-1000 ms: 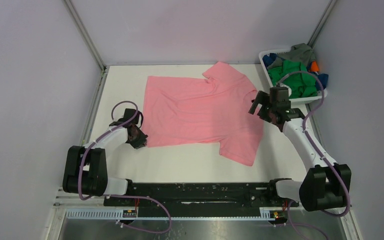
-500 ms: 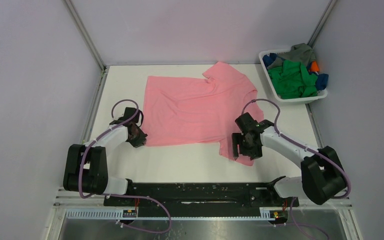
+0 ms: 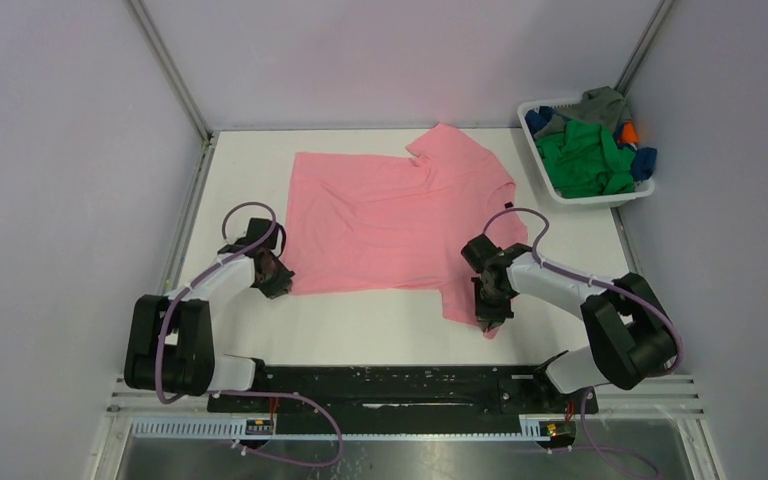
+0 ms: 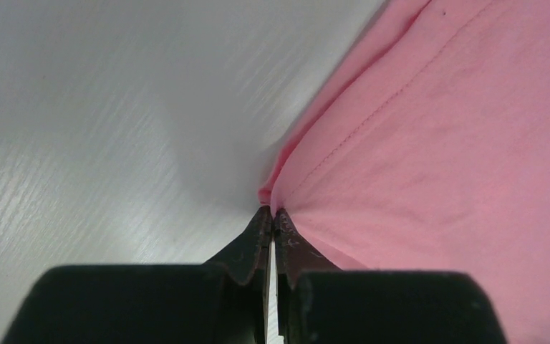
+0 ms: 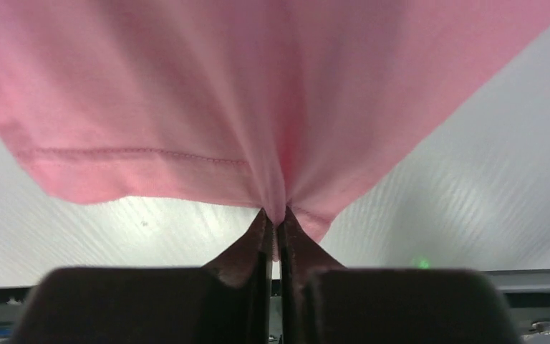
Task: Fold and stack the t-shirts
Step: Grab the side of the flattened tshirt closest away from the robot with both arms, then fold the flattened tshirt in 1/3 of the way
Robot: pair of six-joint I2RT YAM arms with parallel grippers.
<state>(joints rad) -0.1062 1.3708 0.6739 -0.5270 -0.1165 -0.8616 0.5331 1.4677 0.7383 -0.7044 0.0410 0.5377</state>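
A salmon pink t-shirt point(image 3: 390, 220) lies spread flat on the white table, hem to the left and sleeves to the right. My left gripper point(image 3: 282, 285) is shut on the near-left hem corner; the left wrist view shows the pink cloth point(image 4: 430, 143) pinched at the fingertips of that gripper point(image 4: 272, 215). My right gripper point(image 3: 487, 318) is shut on the edge of the near sleeve. In the right wrist view the sleeve cloth point(image 5: 186, 93) bunches into the closed tips of the right gripper point(image 5: 278, 218). More t-shirts, green point(image 3: 585, 155), grey point(image 3: 600, 100), blue point(image 3: 537, 120) and orange point(image 3: 630, 131), lie in the basket.
A white plastic basket point(image 3: 564, 198) stands at the far right of the table against the right wall. Walls enclose the table on the left, back and right. The black rail carrying the arm bases point(image 3: 400, 385) runs along the near edge.
My right arm swung from beside the basket down to the near sleeve and its jaws closed on the cloth. The left gripper kept its hold and did not move.
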